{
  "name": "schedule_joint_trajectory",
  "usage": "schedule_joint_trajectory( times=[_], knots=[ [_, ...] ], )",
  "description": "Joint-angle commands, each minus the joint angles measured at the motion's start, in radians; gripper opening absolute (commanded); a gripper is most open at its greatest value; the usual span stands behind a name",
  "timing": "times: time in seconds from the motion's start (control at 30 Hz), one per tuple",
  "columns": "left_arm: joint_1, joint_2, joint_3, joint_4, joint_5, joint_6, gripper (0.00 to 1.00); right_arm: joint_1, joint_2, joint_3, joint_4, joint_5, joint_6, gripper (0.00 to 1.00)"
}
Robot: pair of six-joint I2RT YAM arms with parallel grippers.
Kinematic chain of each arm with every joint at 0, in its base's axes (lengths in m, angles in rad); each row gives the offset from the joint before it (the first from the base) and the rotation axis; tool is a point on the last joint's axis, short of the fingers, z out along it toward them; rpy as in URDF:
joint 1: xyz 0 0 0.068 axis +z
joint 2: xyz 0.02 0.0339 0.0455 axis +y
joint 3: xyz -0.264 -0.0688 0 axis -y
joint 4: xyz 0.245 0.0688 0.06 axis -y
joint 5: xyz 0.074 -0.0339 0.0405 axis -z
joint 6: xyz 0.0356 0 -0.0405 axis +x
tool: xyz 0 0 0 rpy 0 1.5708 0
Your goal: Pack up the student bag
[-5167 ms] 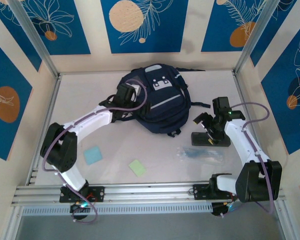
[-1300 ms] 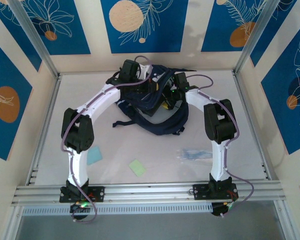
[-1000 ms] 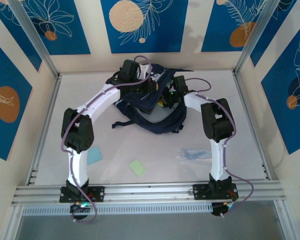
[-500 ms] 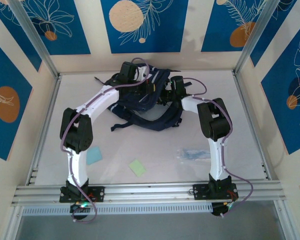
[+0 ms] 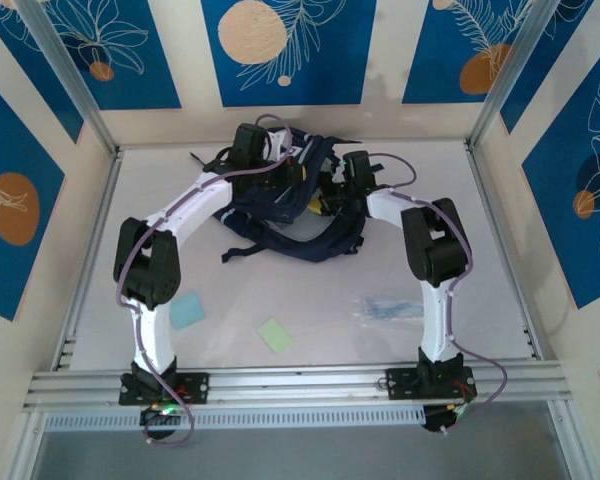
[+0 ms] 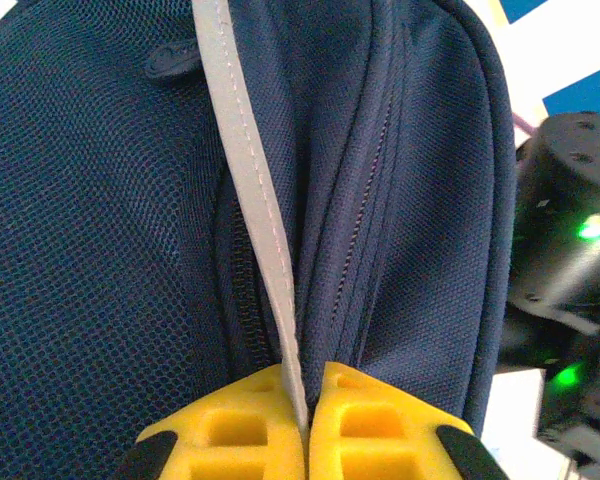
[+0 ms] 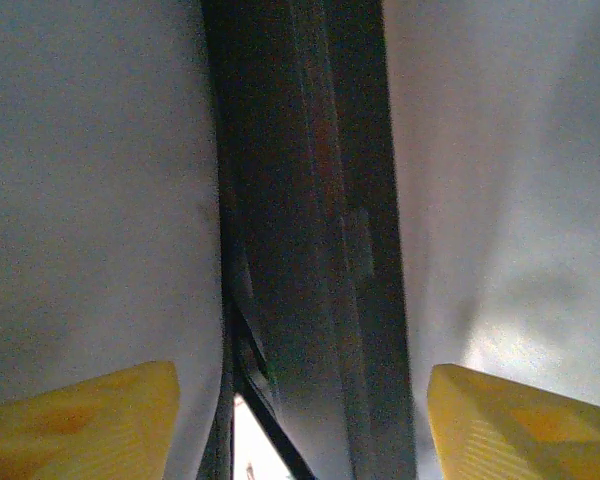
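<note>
At student bag [image 5: 298, 212] opening.
Have grey stripe [image 6: 246, 205] clamped in left gripper [image 6: 302, 425]; right gripper [image 7: 302, 390] spread inside lining [image 7: 95, 180], black case dead ahead.

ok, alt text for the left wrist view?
The left fingers are pinched shut on a light grey strip running down the navy backpack, seen close up with its zipper seams alongside. At the right edge sits the other arm's black housing, green lights lit.
</note>
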Motion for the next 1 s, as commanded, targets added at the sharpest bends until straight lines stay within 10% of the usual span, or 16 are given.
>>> schedule_joint_trajectory(
  times=[0.0,0.43,0.97],
  knots=[
    [0.015,-0.074,-0.004,0.090,0.036,-0.002,0.00,-0.018,-0.153,-0.008,-0.299,0.046,-0.227,0.71],
    [0.017,-0.097,-0.081,0.164,0.048,-0.021,0.00,-0.056,-0.557,-0.286,-0.930,0.324,-0.384,0.88],
    [0.013,-0.125,-0.191,0.269,0.071,-0.076,0.00,-0.090,-0.947,-0.821,-0.887,0.347,0.131,0.84]
  ],
)
